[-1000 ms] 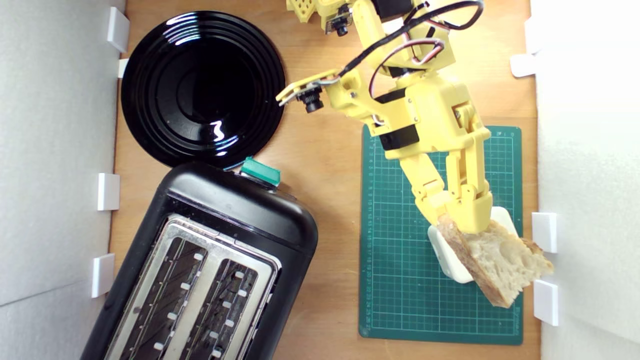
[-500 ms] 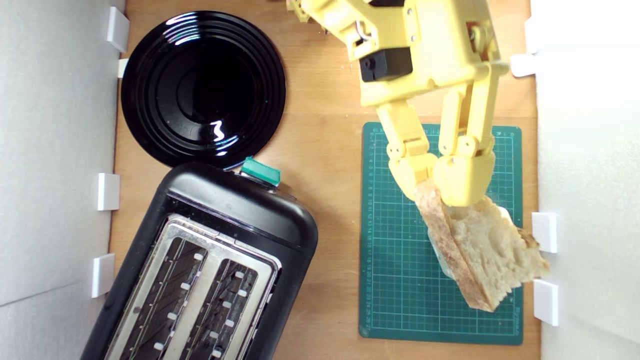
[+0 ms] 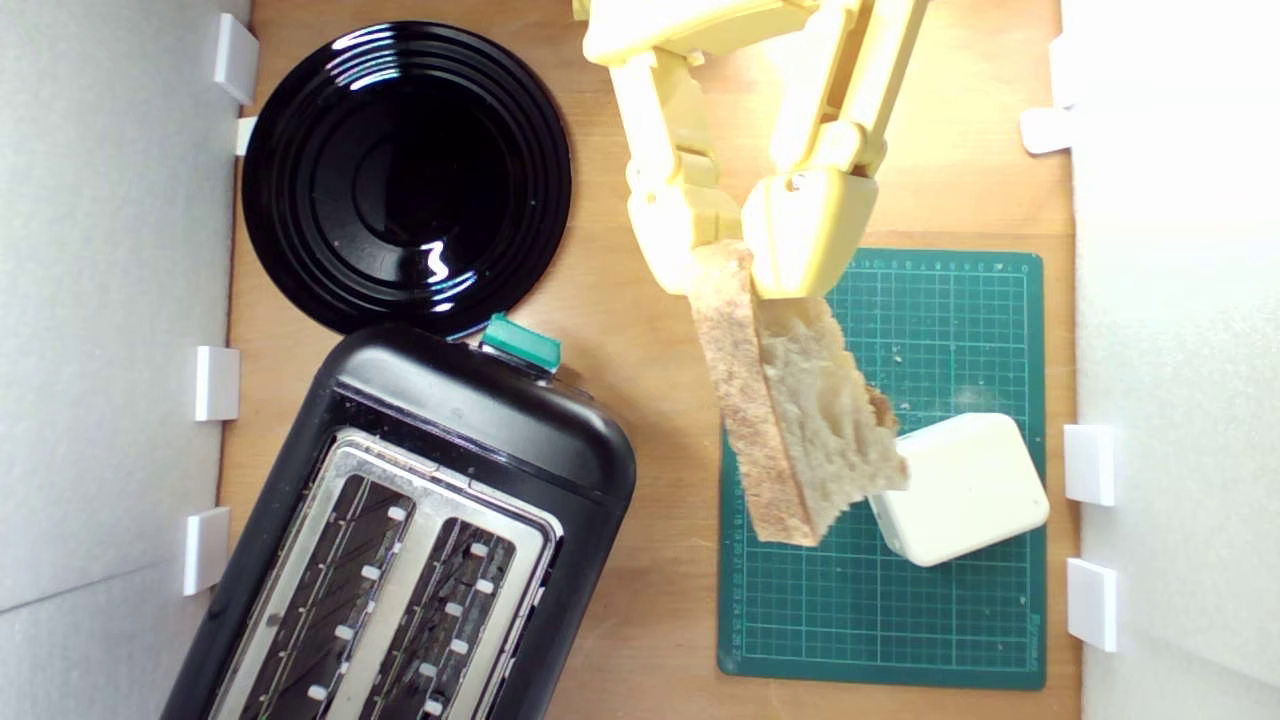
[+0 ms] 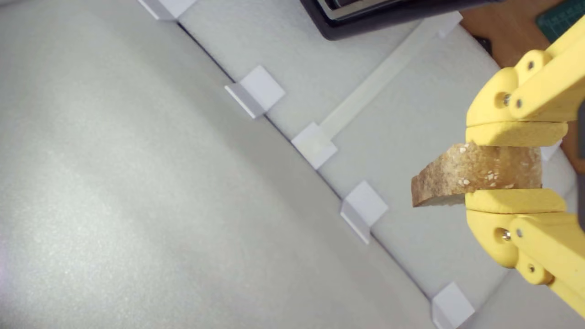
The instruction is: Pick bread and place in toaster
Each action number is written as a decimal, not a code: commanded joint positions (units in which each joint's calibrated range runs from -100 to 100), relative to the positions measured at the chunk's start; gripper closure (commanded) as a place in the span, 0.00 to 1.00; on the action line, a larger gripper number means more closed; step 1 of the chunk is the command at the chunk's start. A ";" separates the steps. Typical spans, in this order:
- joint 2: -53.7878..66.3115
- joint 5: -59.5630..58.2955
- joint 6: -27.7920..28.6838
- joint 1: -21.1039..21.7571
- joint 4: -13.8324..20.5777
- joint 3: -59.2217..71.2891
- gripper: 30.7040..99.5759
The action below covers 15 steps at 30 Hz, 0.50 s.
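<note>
My yellow gripper [image 3: 740, 270] is shut on the bread [image 3: 790, 420], a rustic slice with a tan floury crust. The slice hangs in the air on edge, over the boundary between the wooden table and the green mat. In the wrist view the gripper [image 4: 514, 168] pinches the bread's [image 4: 475, 176] crust end between its two pads. The black toaster [image 3: 470, 420], with its silvery two-slot top and teal lever [image 3: 520, 345], stands at the exterior view's lower left, well apart from the bread. A corner of the toaster [image 4: 388, 13] shows in the wrist view.
A glossy black plate [image 3: 405, 175] lies at the exterior view's upper left. A white rounded block [image 3: 960, 490] rests on the green cutting mat [image 3: 960, 620]. Pale foam walls [image 3: 110, 300] with white clips [image 3: 215, 383] border both sides.
The gripper has lifted the bread off the white block and carried it toward the exterior view's left and top, closer to the camera. The white block now lies uncovered.
</note>
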State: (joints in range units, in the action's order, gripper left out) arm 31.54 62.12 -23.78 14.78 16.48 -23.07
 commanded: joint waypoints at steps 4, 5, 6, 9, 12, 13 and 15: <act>-0.09 0.34 -8.16 -4.87 -0.07 -3.30 0.64; -0.18 0.34 -9.21 -5.27 0.02 -3.30 0.64; -0.18 0.34 -10.15 -5.52 0.20 -3.30 0.64; -0.18 0.34 -12.87 -6.81 0.47 -3.30 0.64; -0.26 0.25 -14.65 -8.66 0.56 -3.30 0.63; -0.26 0.17 -14.96 -9.06 0.56 -3.30 0.63; -0.51 0.08 -15.28 -10.11 0.65 -3.30 0.64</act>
State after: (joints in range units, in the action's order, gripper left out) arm 31.12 62.12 -38.21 6.36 16.48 -23.35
